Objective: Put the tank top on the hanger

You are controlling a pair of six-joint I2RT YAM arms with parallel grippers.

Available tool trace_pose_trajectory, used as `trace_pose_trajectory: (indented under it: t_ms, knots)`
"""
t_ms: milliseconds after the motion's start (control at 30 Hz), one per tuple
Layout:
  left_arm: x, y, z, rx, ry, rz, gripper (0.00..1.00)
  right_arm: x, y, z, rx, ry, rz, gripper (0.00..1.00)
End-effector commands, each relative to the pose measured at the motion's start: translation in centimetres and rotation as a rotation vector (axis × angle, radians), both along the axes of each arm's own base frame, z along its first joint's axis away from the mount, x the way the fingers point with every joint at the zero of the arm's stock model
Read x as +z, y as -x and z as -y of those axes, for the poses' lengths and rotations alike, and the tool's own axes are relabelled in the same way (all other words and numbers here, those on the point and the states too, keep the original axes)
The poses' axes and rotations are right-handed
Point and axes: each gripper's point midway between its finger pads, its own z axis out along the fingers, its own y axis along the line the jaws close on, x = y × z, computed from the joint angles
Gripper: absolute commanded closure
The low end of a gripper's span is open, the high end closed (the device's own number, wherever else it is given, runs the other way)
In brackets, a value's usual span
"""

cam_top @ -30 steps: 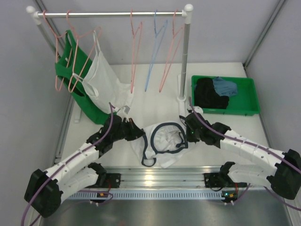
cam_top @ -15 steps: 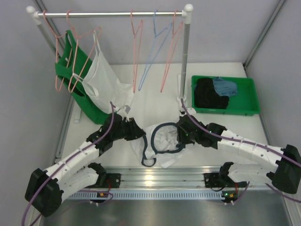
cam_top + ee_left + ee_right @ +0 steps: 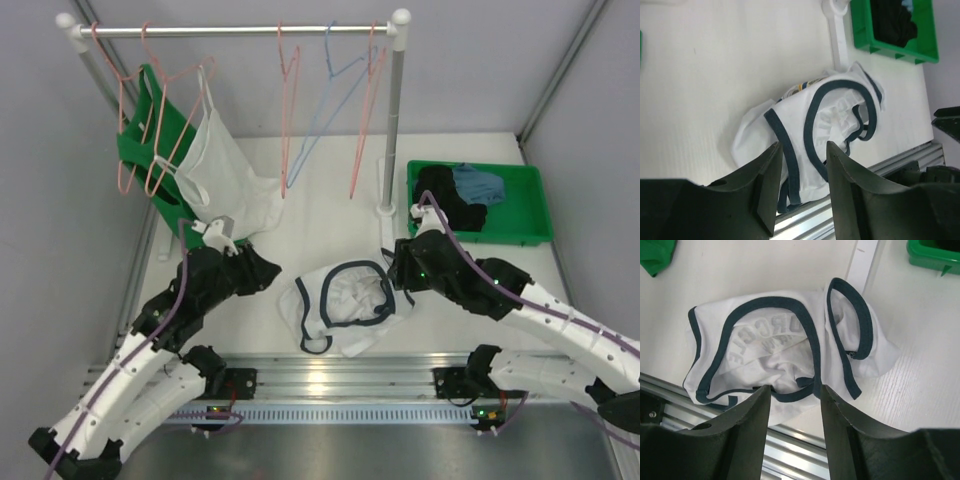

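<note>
Now: tank top crumpled on the table, both grippers empty

Loosely bunched, the tank top [image 3: 345, 305] lies on the table [image 3: 330, 215] close to its near edge, between the two arms. Its navy-trimmed openings face up, and the lettered print shows only faintly through the white cloth. It is not on any hanger.

The left gripper [image 3: 268, 270] sits at about 10 o'clock from the tank top, just beside it. In its wrist view the jaws are spread with nothing between them, and the cloth shows through the gap. The right gripper [image 3: 398, 272] is at about 2 o'clock, at the edge of the cloth. Its jaws are likewise spread and bare, and whether they touch the cloth I cannot tell.

Toward 12 o'clock stands the rail [image 3: 240, 30], well apart from the tank top. A bare pink hanger [image 3: 290, 120] hangs there near the middle. A blue hanger [image 3: 318, 125] and another pink one [image 3: 362, 130] hang just to its 3 o'clock side. At the 9 o'clock end of the rail, more pink hangers carry a green top [image 3: 140, 150] and a plain white top [image 3: 225, 165].

A green tray [image 3: 480, 238] holding dark clothes rests at about 2 o'clock, beyond the right gripper.
</note>
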Motion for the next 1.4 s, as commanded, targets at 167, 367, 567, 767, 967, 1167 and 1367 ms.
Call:
trace_pose_trajectory:
  t_ms: [167,367,567,767,967,1167,1367]
  knots:
    - [17.5,-2.3,-4.3,0.183,-0.013,0.396,0.51,3.8,-0.1,2.1,-0.016,-0.010,0.091,0.55]
    - [28.4,-8.0,-3.5,0.269,-0.077,0.626,0.50,4.1,0.0,2.2,-0.007,-0.017,0.099,0.55]
    - [33.5,-14.0,-1.3,0.314,-0.149,0.789,0.48,4.7,0.1,2.4,-0.009,-0.028,0.105,0.56]
    - [33.2,-17.9,1.0,0.287,-0.233,0.835,0.46,5.2,0.4,3.0,-0.018,-0.031,0.112,0.57]
    - [30.4,-20.3,2.4,0.236,-0.332,0.782,0.47,5.2,0.8,3.4,-0.020,-0.038,0.111,0.57]
    - [28.0,-21.1,2.6,0.214,-0.411,0.739,0.48,5.1,1.0,3.6,-0.018,-0.048,0.109,0.58]
    - [25.9,-21.5,3.3,0.153,-0.453,0.701,0.54,5.1,1.2,3.8,-0.020,-0.050,0.112,0.58]
